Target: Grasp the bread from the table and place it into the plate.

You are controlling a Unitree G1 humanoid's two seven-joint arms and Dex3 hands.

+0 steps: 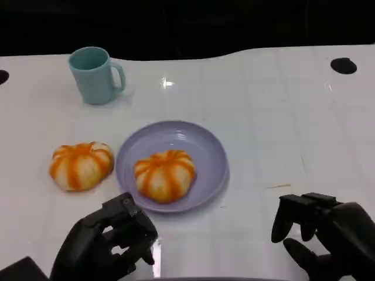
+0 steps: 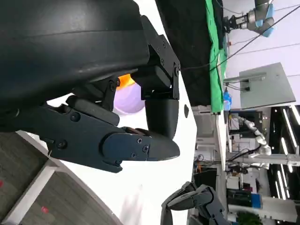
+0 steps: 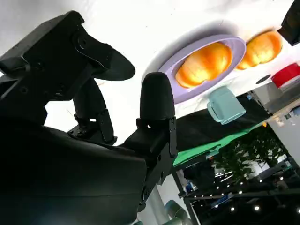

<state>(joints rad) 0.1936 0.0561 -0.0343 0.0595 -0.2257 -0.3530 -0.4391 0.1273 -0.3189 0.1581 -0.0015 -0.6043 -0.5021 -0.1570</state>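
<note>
From the head view, one bread [image 1: 165, 175] sits in the plate [image 1: 214, 153] while another bread [image 1: 81, 165] waits on the table [image 1: 263, 117], best approached from above by the empty, loosely curled left hand [image 1: 108, 243]; the right hand [image 1: 325, 231] is empty, fingers apart, and the right wrist view shows both loaves beside a mug [image 3: 226, 105].

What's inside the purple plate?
One orange-striped bread sits on the purple plate, toward its near side. The part of the plate under the bread is covered, so anything beneath it can't be seen. A second bread lies outside, on the table.
</note>
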